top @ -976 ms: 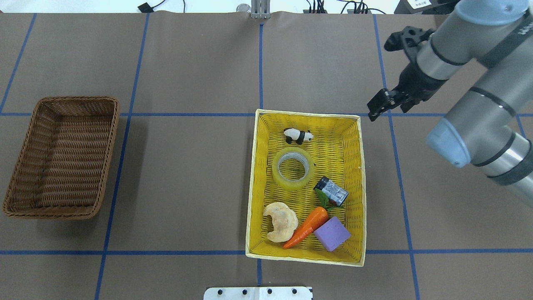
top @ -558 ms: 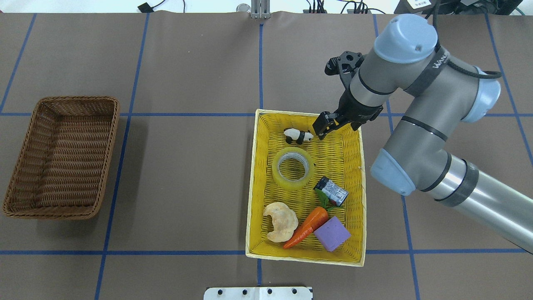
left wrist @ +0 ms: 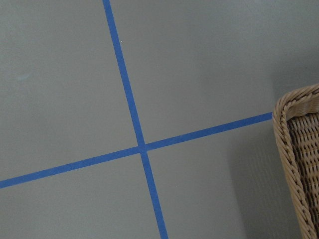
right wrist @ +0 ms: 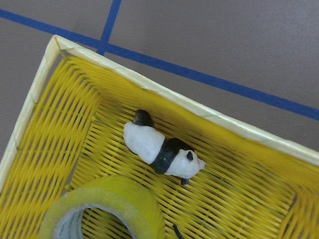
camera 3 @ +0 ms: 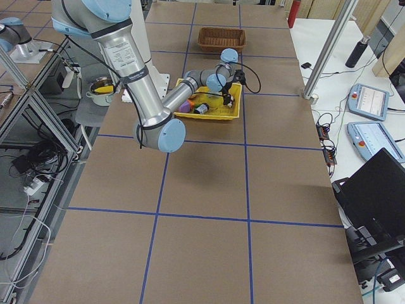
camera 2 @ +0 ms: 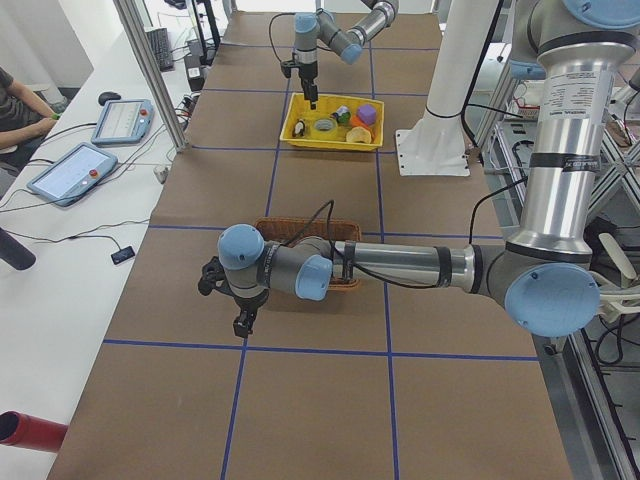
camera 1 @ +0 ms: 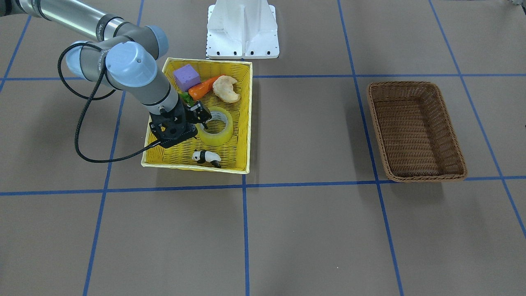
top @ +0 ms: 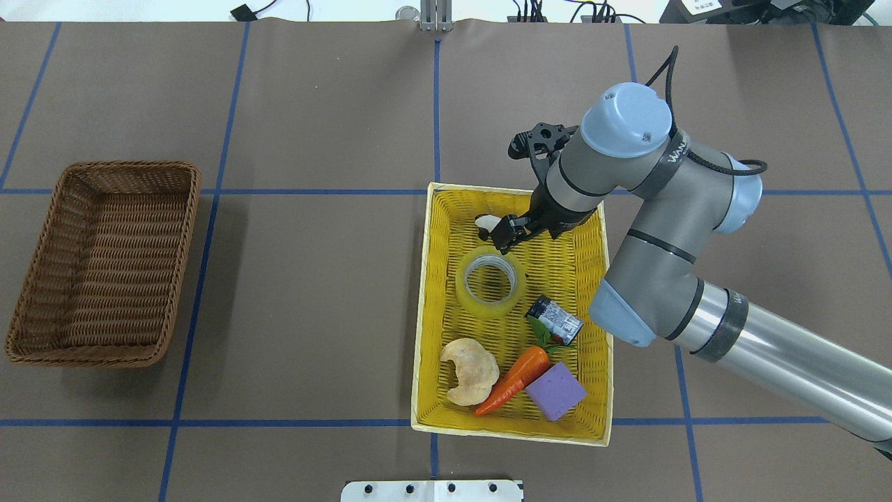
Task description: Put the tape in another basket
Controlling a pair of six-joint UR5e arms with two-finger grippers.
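The tape (top: 465, 290) is a yellow translucent roll lying flat in the yellow basket (top: 453, 187); it also shows in the front view (camera 1: 217, 138) and at the bottom of the right wrist view (right wrist: 124, 196). My right gripper (top: 503, 237) hovers open and empty just above the tape's far rim, beside a toy panda (top: 486, 222). The brown wicker basket (top: 132, 166) stands empty at the table's far left. My left gripper (camera 2: 240, 322) shows only in the exterior left view, low over the table beside the brown basket (camera 2: 300, 222); I cannot tell if it is open or shut.
The yellow basket also holds a small can (top: 555, 321), a carrot (top: 517, 378), a purple block (top: 555, 391) and a bread piece (top: 470, 369). The left wrist view shows blue tape lines and a corner of the brown basket (left wrist: 294, 149). The robot's white base (camera 1: 242, 28) stands on the near side of the yellow basket.
My right arm has swung left from outside the yellow basket's far right corner to over the panda and the tape's far rim. The objects have not moved.
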